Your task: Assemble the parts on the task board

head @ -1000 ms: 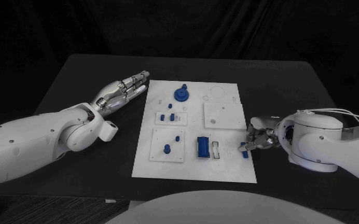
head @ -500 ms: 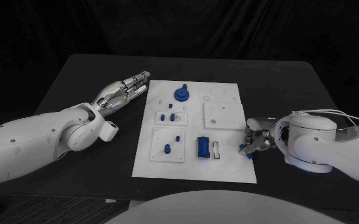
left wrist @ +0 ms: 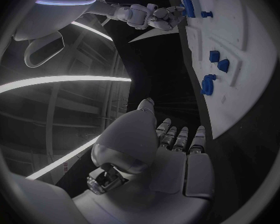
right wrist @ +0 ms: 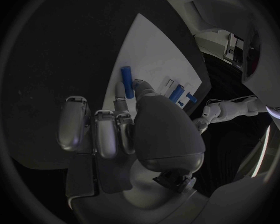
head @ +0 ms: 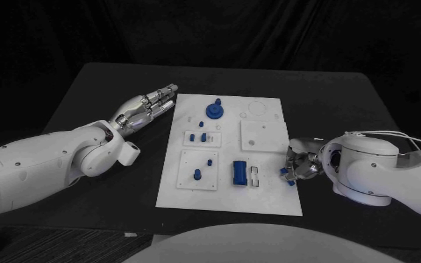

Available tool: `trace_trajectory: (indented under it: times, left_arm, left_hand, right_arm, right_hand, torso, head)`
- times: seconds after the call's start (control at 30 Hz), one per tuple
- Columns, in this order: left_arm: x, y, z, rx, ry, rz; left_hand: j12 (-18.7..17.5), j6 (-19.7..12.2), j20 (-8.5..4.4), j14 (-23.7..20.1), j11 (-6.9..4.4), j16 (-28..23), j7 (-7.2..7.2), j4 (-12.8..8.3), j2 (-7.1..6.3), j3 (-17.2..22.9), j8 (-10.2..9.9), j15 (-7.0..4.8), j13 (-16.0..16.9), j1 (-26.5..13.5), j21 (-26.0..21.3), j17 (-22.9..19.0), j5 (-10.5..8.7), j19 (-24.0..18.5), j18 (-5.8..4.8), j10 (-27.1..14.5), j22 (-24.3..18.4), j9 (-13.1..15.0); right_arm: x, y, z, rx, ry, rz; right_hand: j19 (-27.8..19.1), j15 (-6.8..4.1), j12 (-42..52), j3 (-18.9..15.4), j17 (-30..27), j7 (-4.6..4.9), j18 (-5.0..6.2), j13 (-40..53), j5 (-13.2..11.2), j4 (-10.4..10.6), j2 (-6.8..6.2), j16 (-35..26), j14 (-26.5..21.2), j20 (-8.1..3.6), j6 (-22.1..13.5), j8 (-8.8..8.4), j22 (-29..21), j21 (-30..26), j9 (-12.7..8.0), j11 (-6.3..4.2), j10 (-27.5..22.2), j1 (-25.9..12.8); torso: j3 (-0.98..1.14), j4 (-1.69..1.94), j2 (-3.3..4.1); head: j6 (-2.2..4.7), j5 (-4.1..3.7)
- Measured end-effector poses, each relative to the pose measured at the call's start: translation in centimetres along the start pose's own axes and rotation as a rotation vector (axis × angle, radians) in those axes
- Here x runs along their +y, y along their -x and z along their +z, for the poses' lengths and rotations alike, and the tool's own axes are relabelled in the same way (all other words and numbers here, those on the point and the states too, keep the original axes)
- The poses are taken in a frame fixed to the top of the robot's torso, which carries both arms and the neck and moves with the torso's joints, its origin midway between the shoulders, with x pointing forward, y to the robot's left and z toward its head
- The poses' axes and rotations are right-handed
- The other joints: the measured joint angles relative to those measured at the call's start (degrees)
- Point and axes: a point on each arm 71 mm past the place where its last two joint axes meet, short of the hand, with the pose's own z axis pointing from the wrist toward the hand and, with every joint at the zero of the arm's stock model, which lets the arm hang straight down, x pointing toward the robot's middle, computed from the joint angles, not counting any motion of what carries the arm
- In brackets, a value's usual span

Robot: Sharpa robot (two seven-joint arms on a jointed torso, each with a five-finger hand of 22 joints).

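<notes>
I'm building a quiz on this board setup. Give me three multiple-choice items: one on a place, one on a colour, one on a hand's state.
1. Where is the right hand?
A. at the task board's right edge
B. beyond its far edge
C. off its left side

2. What colour are the parts on the task board?
A. red
B. blue
C. green

3. How is the left hand?
A. gripping a part
B. pressing the board
C. open, holding nothing

Answers: 1 A, the head view shows it there; 2 B, like the rectangular block; 3 C, fingers extended, nothing in them.
</notes>
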Motion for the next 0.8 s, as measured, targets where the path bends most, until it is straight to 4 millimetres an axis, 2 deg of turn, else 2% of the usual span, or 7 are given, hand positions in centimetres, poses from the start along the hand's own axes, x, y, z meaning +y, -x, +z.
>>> trace_trajectory:
  times: [0.03,0.17,0.2,0.4,0.6,0.77,0.8]
  left_arm:
    - [0.01,0.01,-0.01,0.0,0.0,0.0]
    - [0.03,0.03,-0.06,-0.001,0.002,0.0]
    - [0.03,0.04,-0.07,-0.001,0.002,0.0]
    - [0.03,-0.01,-0.06,0.0,0.003,-0.001]
    - [0.03,-0.08,-0.03,0.002,0.003,-0.002]
    - [0.04,-0.12,0.02,0.003,0.004,-0.002]
    - [0.05,-0.14,0.03,0.003,0.004,-0.002]
  left_hand:
    - [0.0,0.0,0.0,0.0,0.0,0.0,0.0,0.0,0.0,0.0,0.0,0.0,0.0,0.0,0.0,0.0,0.0,0.0,0.0,0.0,0.0,0.0]
    - [0.0,0.0,0.0,0.0,0.0,0.0,0.0,0.0,0.0,0.0,0.0,0.0,0.0,0.0,0.0,0.0,0.3,0.0,0.0,0.0,0.0,0.0]
    - [0.0,0.0,0.0,0.0,0.0,0.0,0.0,0.0,0.0,0.0,0.0,0.0,0.0,0.0,0.0,0.0,0.3,0.0,0.0,0.0,0.0,0.0]
    - [0.0,0.0,0.0,0.0,0.0,0.0,0.0,-0.2,0.23,0.2,0.0,0.0,0.0,0.2,0.0,0.0,0.3,0.0,0.0,0.0,0.0,0.0]
    - [0.0,0.0,0.0,0.0,0.0,0.0,0.0,-0.2,0.23,0.2,0.0,0.0,0.0,0.2,0.0,0.0,0.3,0.0,0.0,0.0,0.0,0.0]
    - [0.0,0.0,0.0,0.0,0.0,0.0,0.0,-0.2,0.23,0.2,0.0,0.0,0.0,0.2,0.0,0.0,0.3,0.0,0.0,0.0,0.0,0.0]
    - [0.0,0.0,0.0,0.0,0.0,0.0,0.0,-0.2,0.23,0.2,0.0,0.0,0.0,0.2,0.0,0.0,0.3,0.0,0.0,0.0,0.0,0.0]
  right_arm:
    - [-0.01,-0.02,-0.05,-0.001,0.002,0.009]
    - [0.02,-0.08,-0.37,-0.001,0.015,0.07]
    - [0.04,-0.12,-0.44,0.001,0.017,0.088]
    - [-0.17,-0.39,-0.71,0.038,0.002,0.251]
    - [-0.1,-0.15,-0.83,0.096,-0.021,0.438]
    - [0.44,-0.46,-0.56,0.164,-0.034,0.557]
    - [0.54,-0.5,-0.47,0.175,-0.037,0.575]
  right_hand:
    - [0.0,0.03,0.0,1.4,0.0,-0.12,0.01,0.0,0.0,-0.4,-0.34,0.0,0.0,0.0,0.1,0.0,0.0,0.2,-1.4,0.0,0.0,-1.0]
    - [0.0,0.12,0.0,6.0,0.0,-0.02,0.02,0.0,-0.4,-3.3,-0.83,0.0,-0.1,0.0,0.4,0.23,0.0,0.5,-13.3,0.0,0.0,-3.1]
    - [0.0,0.14,0.0,7.8,0.0,-0.13,0.02,0.0,-0.8,-4.7,-0.89,0.0,-0.1,0.0,0.6,0.15,0.0,0.7,-14.4,0.0,0.0,-3.6]
    - [0.0,0.14,0.0,11.2,0.0,-0.17,0.03,0.0,-0.5,-7.4,-1.05,0.0,-0.1,0.0,1.2,0.22,0.0,1.5,-15.2,-0.01,0.0,-5.1]
    - [0.0,0.14,0.0,11.7,0.0,-0.18,0.04,0.0,-0.1,-7.9,-1.05,0.0,-0.1,0.0,1.2,0.7,0.0,1.5,-15.2,-0.02,0.0,-6.1]
    - [0.0,-0.05,0.0,12.0,0.0,0.01,0.05,0.0,-2.2,-8.2,-0.84,0.0,0.1,0.0,1.4,1.11,0.0,1.5,-15.2,-0.44,0.0,-6.8]
    - [0.0,-0.1,0.0,13.0,0.0,0.0,0.05,0.0,-2.4,-9.2,-0.98,0.0,0.2,0.0,1.5,1.16,0.0,1.5,-15.1,-0.48,0.0,-7.3]
  torso:
    - [0.0,0.01,0.0]
    - [-0.01,0.01,0.01]
    - [-0.01,0.01,0.01]
    - [-0.03,0.02,0.01]
    - [-0.04,0.07,-0.02]
    - [-0.05,0.07,-0.05]
    - [-0.05,0.07,-0.05]
  head:
    - [0.0,0.06]
    - [0.0,0.16]
    - [0.0,0.17]
    - [0.0,0.12]
    - [0.0,-0.04]
    - [0.0,-0.14]
    - [0.0,-0.17]
